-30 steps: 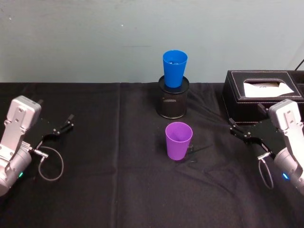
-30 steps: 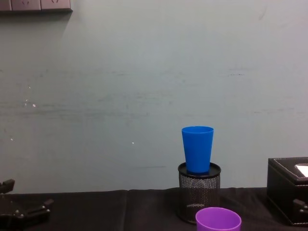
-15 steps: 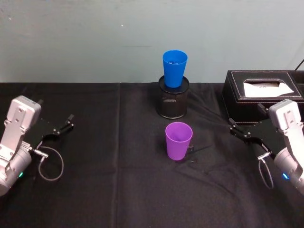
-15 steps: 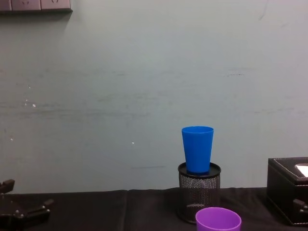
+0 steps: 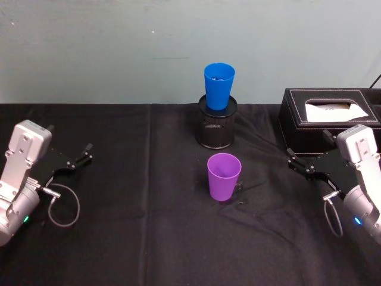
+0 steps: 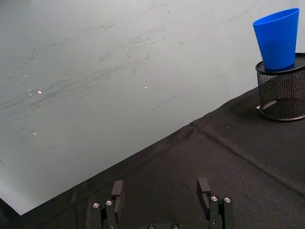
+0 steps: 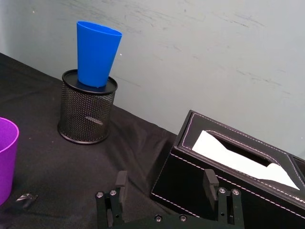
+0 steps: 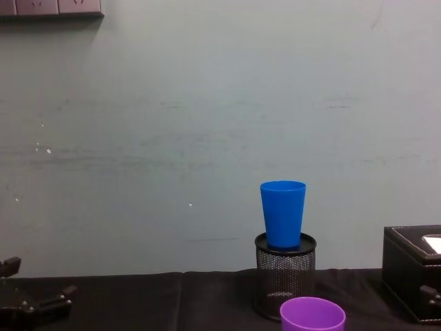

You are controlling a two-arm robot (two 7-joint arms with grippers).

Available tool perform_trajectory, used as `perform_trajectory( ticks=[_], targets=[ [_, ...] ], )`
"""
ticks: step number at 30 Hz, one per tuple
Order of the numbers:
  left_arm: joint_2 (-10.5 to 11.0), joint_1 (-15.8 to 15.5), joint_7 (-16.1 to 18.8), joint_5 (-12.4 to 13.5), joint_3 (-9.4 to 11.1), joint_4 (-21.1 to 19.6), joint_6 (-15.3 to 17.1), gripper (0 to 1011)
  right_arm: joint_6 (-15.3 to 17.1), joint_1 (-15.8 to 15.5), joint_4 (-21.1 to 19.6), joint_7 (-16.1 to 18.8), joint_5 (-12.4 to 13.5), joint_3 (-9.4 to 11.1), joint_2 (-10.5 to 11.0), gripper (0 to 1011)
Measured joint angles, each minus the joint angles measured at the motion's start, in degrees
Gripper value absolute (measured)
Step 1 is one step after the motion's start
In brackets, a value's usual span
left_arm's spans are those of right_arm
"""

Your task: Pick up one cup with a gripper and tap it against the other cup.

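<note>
The purple cup (image 5: 224,177) stands upright on the black cloth at the table's middle; its rim also shows in the chest view (image 8: 312,316) and part of it in the right wrist view (image 7: 5,157). Behind it the blue cup (image 5: 218,85) sits upright on the closed top of a black mesh pen holder (image 5: 216,125). My left gripper (image 5: 83,156) rests open at the far left, well apart from both cups. At the far right, in front of the tissue box, my right gripper (image 5: 293,161) also stands open and holds nothing. The left wrist view shows the jaws spread over bare cloth; the right one shows the tissue box behind them.
A black leather tissue box (image 5: 297,128) with a white tissue stands at the back right, just behind the right gripper. A pale green wall runs along the table's far edge. Black cloth lies bare between each gripper and the purple cup.
</note>
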Motion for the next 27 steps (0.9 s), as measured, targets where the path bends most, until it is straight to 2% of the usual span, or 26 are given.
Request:
perform_trajectory(
  ticks=[6, 9, 15, 19, 27],
  targets=[
    [0.0, 0.0, 0.0, 0.0, 0.0, 0.0, 0.0, 1000, 0.0, -0.1, -0.1, 0.0, -0.1, 0.1, 0.0, 1003],
    [0.0, 0.0, 0.0, 0.0, 0.0, 0.0, 0.0, 1000, 0.0, -1.2, -0.9, 0.5, 0.0, 0.3, -0.1, 1003],
    [0.0, 0.0, 0.0, 0.0, 0.0, 0.0, 0.0, 1000, 0.1, -3.9, -3.2, 5.5, 2.2, -0.5, -0.7, 1003],
    [0.0, 0.0, 0.0, 0.0, 0.0, 0.0, 0.0, 1000, -0.5, -4.7, -3.8, 8.7, 3.4, -1.6, -2.1, 1003],
    [0.0, 0.0, 0.0, 0.0, 0.0, 0.0, 0.0, 1000, -1.7, -3.1, -1.2, 13.6, 4.4, -3.6, -7.0, 1003]
  ],
)
